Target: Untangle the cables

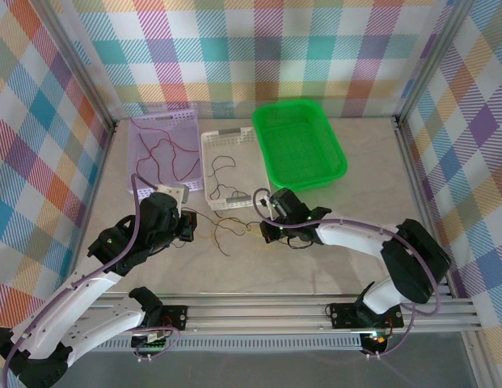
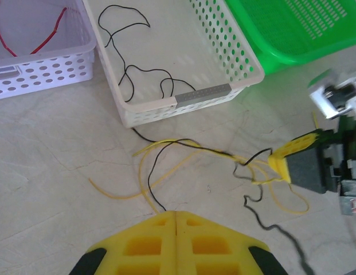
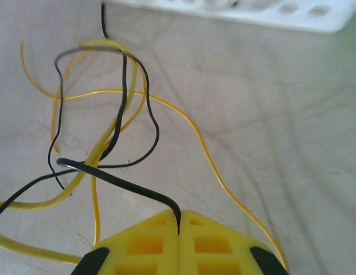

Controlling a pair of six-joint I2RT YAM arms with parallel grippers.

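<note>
A tangle of thin yellow cables (image 2: 144, 172) and black cables (image 2: 203, 148) lies on the table in front of the white basket (image 2: 200, 96). My right gripper (image 3: 178, 219) is shut on a black cable (image 3: 117, 180), which comes out of the seam between its yellow fingers; a yellow cable (image 3: 192, 126) loops beside it. From above, the right gripper (image 1: 265, 230) sits at the tangle's right end. My left gripper (image 2: 175, 213) is shut at the left end; a yellow and a black strand pass under its tip, and nothing shows in its seam.
A lilac basket (image 1: 184, 121) at the back left holds red cables (image 1: 158, 149). The white basket (image 1: 208, 171) holds a black cable (image 2: 129, 74), and a black strand lies on the table by its front edge. A green basket (image 1: 335, 153) stands at the back right. Checked walls enclose the table.
</note>
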